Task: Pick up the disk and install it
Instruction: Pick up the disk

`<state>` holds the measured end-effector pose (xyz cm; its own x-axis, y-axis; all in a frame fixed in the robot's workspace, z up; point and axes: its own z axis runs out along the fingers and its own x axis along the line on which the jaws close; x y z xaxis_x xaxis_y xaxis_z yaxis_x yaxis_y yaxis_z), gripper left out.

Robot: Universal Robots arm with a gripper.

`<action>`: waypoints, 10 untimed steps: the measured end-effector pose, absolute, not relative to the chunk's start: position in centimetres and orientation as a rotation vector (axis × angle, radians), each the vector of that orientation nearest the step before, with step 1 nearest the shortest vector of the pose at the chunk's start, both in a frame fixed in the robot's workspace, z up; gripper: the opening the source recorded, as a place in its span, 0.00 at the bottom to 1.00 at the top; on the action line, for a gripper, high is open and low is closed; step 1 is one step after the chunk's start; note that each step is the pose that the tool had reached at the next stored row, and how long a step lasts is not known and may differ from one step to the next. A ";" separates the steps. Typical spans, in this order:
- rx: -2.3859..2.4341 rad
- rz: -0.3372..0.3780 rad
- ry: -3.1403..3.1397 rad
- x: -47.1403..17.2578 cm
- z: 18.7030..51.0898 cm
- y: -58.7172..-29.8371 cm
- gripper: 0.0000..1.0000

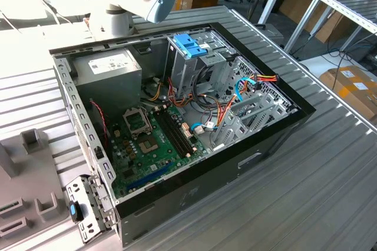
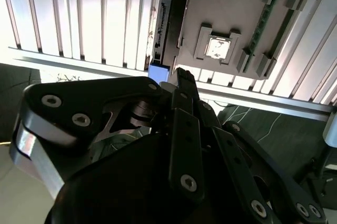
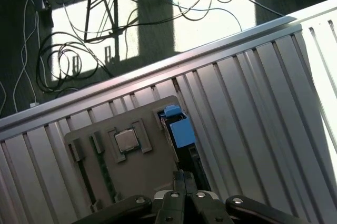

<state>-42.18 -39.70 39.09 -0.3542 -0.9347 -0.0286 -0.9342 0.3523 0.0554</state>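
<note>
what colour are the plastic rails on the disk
Bright light blue; the disk shows best in the first wrist view.

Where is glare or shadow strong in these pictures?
In the second wrist view, glare bleaches the ribbed table beside the disk, and the claw is dark; in the first wrist view, sunlit floor patches carry cable shadows; in the exterior view, glare bleaches the table at the left.
</note>
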 end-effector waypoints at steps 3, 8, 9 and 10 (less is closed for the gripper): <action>1.791 -0.097 -2.570 -42.2 39.1 -39.7 0.11; 1.802 -0.097 -2.561 -42.2 39.1 -39.7 0.11; 1.806 -0.097 -2.558 -42.2 39.1 -39.7 0.11; 1.812 -0.097 -2.554 -42.2 39.1 -39.7 0.11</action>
<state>-42.18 -39.70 39.08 -0.3307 -0.9433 -0.0287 -0.9428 0.3288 0.0553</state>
